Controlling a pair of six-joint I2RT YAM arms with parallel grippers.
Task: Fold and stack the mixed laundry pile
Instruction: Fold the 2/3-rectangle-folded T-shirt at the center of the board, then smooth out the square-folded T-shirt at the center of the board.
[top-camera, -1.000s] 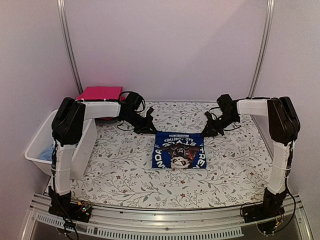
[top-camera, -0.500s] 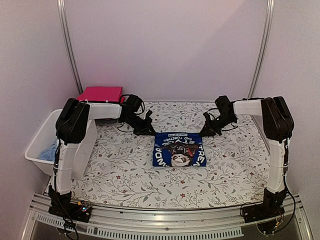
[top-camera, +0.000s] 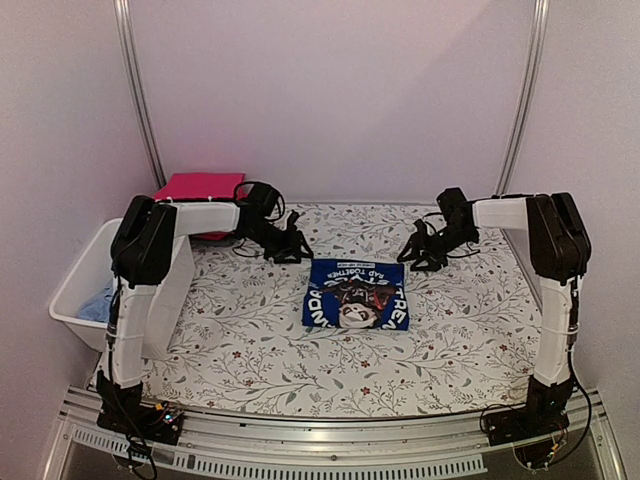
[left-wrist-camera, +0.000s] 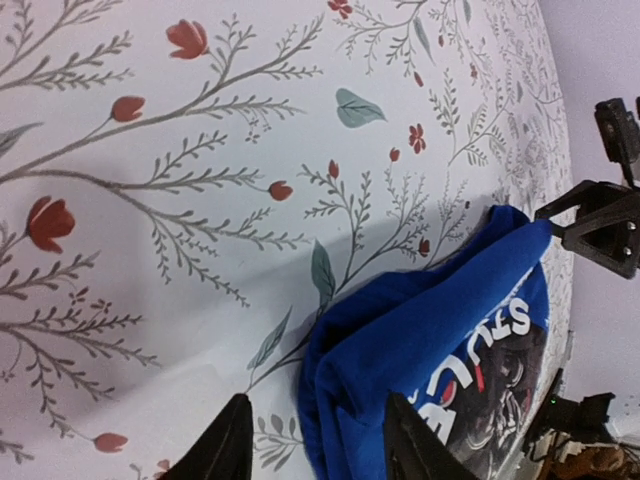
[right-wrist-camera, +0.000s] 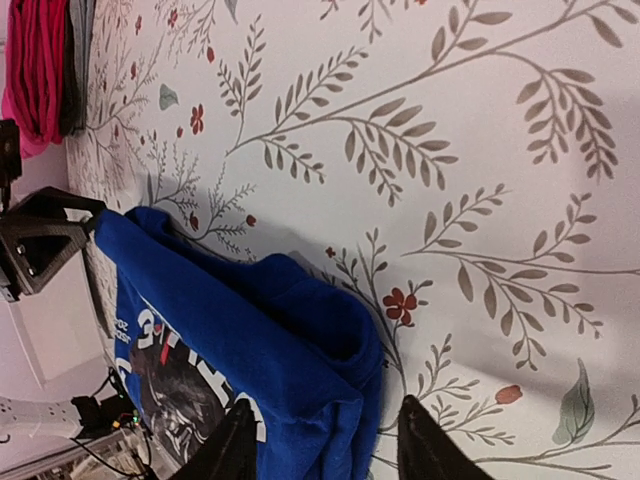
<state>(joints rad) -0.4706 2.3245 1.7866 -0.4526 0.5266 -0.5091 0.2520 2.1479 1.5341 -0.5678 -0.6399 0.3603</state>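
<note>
Left arm (top-camera: 200, 215), right arm (top-camera: 505, 212) bent inward, jaws spread empty, flanking folded blue shirt (top-camera: 357, 293)

On table (top-camera: 250, 345), shirt (top-camera: 356, 295) lies before left claw (top-camera: 296, 246) and right claw (top-camera: 412, 251).

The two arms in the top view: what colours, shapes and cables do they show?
The left arm and right arm have white links and black boxy joints. Black cables loop near the wrists. The left gripper and right gripper are black.

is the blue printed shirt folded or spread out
Folded. The blue shirt lies as a small neat rectangle, and the wrist views show doubled layers at its edge.
</note>
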